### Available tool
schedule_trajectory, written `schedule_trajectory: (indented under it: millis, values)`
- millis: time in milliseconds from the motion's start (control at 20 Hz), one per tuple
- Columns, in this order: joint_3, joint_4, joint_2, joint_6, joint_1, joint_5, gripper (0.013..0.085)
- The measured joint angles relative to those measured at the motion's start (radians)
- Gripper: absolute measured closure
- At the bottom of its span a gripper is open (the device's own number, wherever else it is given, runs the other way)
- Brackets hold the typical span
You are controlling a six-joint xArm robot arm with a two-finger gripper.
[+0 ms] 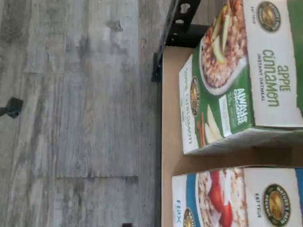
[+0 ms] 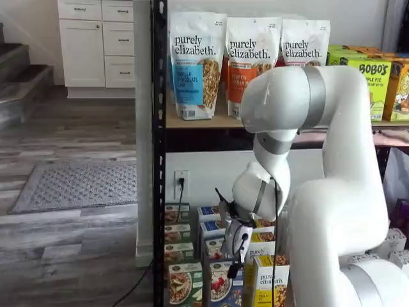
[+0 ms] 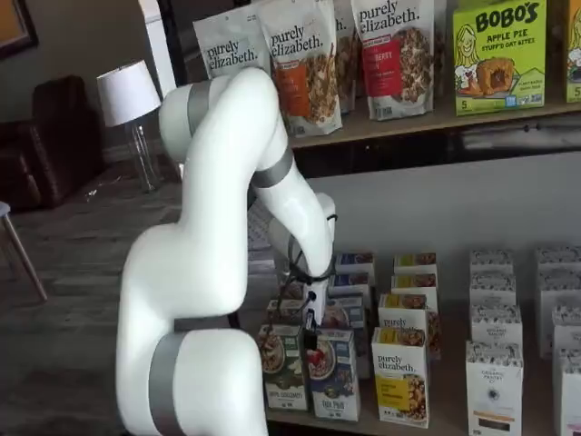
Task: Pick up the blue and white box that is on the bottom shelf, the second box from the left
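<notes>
blue and white box (image 1: pixel 236 198) cropped, fingers hidden

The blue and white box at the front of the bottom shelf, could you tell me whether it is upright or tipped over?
Upright: the blue and white box stands squarely on the bottom shelf, beside the green box.

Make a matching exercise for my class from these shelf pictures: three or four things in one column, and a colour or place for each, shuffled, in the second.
Things:
1. blue and white box
2. apple cinnamon oatmeal box
3. Bobo's apple pie box
4. front purely elizabeth carton

Descriptions:
A. green front, at the row's left end on the bottom shelf
B. upper shelf, bright green
C. yellow front, right of the blue one
D. just below the gripper, between the green and yellow fronts

Pairs: 1-D, 2-A, 3-B, 4-C
</notes>
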Motion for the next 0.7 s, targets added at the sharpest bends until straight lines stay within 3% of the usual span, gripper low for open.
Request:
schedule_trajectory:
  millis: [700]
  values:
    - [-0.099, -0.013, 0.098, 0.0, -0.01, -0.023, 0.013]
